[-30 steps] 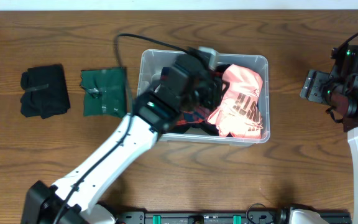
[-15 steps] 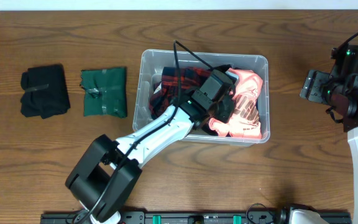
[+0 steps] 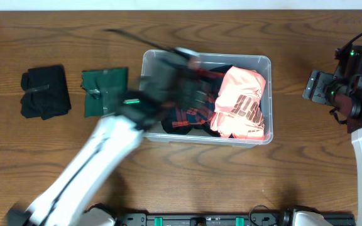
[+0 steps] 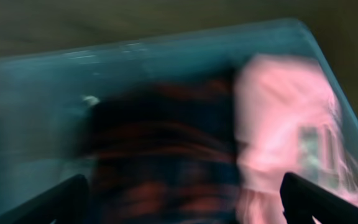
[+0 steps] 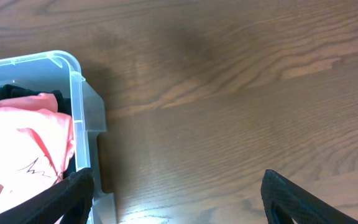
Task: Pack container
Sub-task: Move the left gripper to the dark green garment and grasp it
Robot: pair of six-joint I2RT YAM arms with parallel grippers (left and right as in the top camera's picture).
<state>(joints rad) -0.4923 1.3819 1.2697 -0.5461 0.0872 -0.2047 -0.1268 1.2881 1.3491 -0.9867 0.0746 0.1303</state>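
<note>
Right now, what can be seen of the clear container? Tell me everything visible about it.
The container is a clear, colourless plastic rectangular bin with rounded corners and a lipped rim. It stands upright and lidless on the wooden table. Inside, a pink garment fills its right end and a red-and-dark plaid garment lies beside it. The motion-blurred left arm reaches over its left half. Whether the arm touches the container cannot be told.

Container (image 3: 231, 57) interior: filled, pink garment (image 3: 241, 103) right, plaid garment (image 3: 193, 114) middle | over its left half: blurred left arm (image 3: 105, 147) reaching in from near-left | table (image 3: 187, 31) left: green cloth (image 3: 105, 93), black cloth (image 3: 44, 92), narrow gap between | far strip and right of container: bare wood, open passage
</note>
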